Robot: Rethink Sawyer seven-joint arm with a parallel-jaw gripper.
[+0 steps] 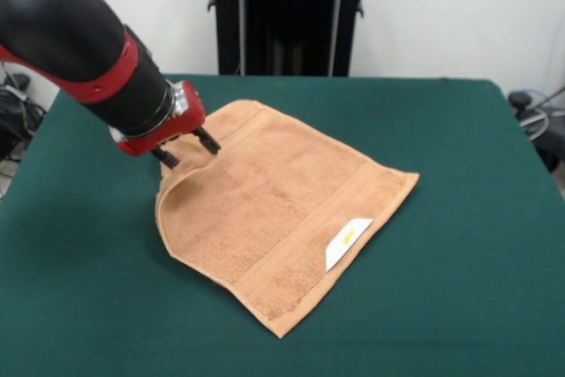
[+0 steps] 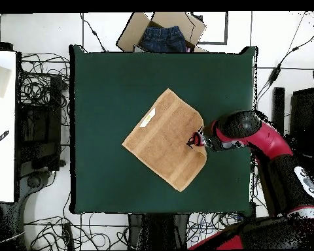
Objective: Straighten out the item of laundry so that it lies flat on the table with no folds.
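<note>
green table (image 1: 459, 218), tan towel (image 1: 274, 209), cabled floor (image 2: 42, 98)

The white label (image 1: 348, 241) on the towel (image 1: 282, 227) carries a small yellow mark too small to read. The arm (image 1: 71, 37) is cut off at the front view's left and top edges. In the overhead view the gripper (image 2: 193, 140) is too small to show whether it touches the cloth.

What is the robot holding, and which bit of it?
Nothing yet. The hand is open, its tips just above the towel at a curled-up corner.
</note>
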